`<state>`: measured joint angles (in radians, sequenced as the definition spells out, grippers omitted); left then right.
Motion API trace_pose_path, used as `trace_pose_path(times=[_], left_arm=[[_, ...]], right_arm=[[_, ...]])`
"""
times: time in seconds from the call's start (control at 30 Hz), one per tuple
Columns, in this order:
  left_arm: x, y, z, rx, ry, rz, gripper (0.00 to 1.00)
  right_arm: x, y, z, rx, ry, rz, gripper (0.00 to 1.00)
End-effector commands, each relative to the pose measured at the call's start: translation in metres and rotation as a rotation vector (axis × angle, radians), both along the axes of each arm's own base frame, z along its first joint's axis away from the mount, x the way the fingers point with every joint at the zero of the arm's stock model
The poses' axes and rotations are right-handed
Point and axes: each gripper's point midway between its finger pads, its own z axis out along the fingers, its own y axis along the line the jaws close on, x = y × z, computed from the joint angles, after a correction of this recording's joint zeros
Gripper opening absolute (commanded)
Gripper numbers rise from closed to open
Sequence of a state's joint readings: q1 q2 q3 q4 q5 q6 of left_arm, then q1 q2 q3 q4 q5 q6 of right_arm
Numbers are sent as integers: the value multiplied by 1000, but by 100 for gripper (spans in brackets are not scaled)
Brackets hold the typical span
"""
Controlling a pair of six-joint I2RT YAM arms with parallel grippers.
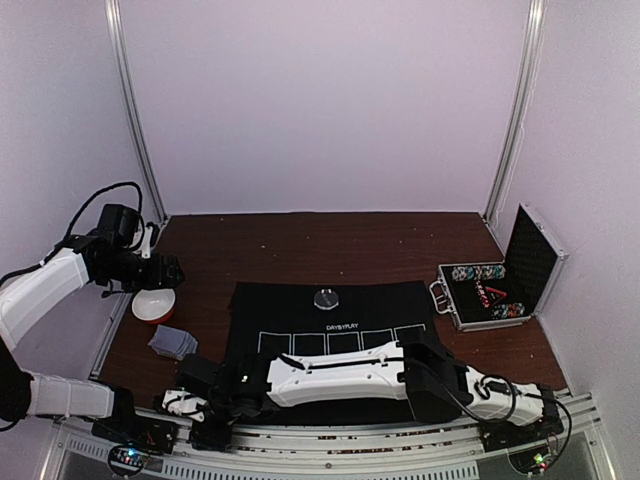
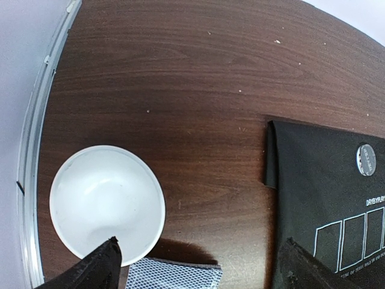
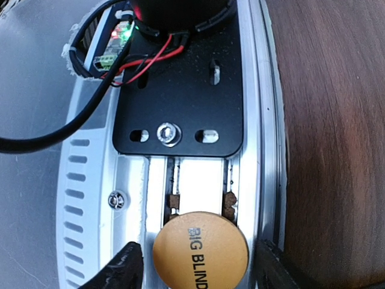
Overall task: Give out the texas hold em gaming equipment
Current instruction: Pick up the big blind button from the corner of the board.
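Top camera, high behind the arms (image 1: 330, 372), looks down over the whole table (image 1: 300, 240). Left wrist camera stares down past its fingers (image 2: 90, 271) at bowl (image 2: 107, 201) and mat (image 2: 328, 180), both shared with top. Right wrist camera hugs the rail (image 3: 198, 180).

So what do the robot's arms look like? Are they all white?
Not all white! The left arm and right arm are smooth white tubes linked by chunky black joints. A thin black cable loops over the left one. The left gripper and right gripper each end in two black fingers with wedge-shaped tips.
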<state>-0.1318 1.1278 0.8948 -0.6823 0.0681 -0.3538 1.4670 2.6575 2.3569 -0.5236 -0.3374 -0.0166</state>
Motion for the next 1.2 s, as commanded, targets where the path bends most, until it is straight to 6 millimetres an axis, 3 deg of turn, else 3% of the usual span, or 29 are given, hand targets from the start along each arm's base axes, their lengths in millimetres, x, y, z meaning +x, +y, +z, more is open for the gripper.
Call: trace_pose_path(times=[0.0,0.23,0.43,0.53,0.63,0.9,1.17], left_arm=[[4,-1,7,-18,-39,1,94],[3,-2,7,-24,-39,-3,94],[3,-2,7,-24,-39,-3,94],[4,-2,7,-25,-37,-4,94],[4,-2,7,-24,-38,-5,94],[3,-3,6,-29,-36,-8,94],[2,-4,9,-34,-44,-11,94]], right_arm=[[-30,-34,-43,-173,-81,68,67],[-26,-42,-48,-205,-200,127,60],[-16,-56,-48,-252,-182,136,63],[-13,-55,-37,-232,-150,141,58],[-12,-56,-38,-233,-138,141,51],[-4,-33,-15,-130,-66,-2,48],[9,-21,-7,-61,-97,-88,31]])
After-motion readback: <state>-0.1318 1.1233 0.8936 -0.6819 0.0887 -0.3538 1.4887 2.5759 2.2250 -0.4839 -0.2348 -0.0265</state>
